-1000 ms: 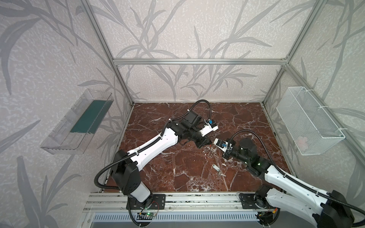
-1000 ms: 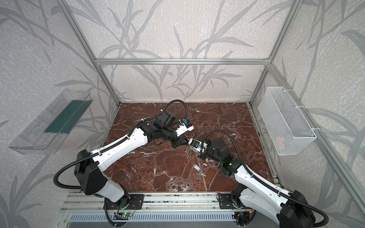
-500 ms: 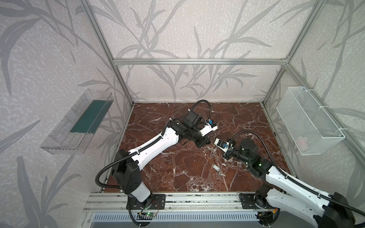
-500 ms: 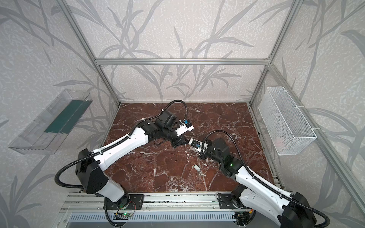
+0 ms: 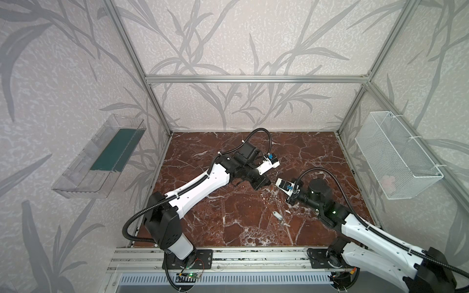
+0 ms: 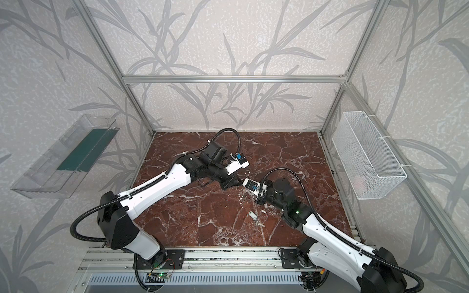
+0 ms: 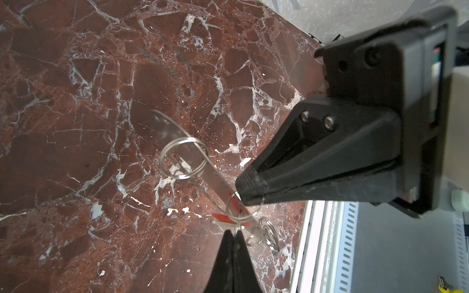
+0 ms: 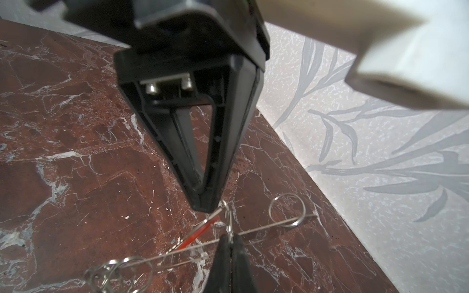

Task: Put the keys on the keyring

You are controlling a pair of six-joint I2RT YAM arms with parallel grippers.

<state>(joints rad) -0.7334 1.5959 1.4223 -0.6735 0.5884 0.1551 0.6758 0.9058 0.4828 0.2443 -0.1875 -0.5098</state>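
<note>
Claws are barely shifting since a second ago: left claw (image 7: 233, 234) and right claw (image 8: 229, 239) are both staying pinched tight on one small wire ring (image 8: 229, 220), so threading is looking stalled. Thin grey keyring (image 7: 193, 154), carrying spare rings (image 7: 184, 158), is hanging between them above the bench (image 5: 203, 228), red-tagged key (image 7: 222, 217) dangling alongside; white-tagged key (image 5: 278, 215) is lying apart on the bench.

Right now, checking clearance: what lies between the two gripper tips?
The red tag and a small ring, by the keyring plate; both wrist views show it.

left wall: clear tray (image 5: 76, 182), green sheet (image 5: 115, 149) inside | right wall: white wire basket (image 5: 390, 152) | red marble tabletop (image 5: 215, 223)
</note>
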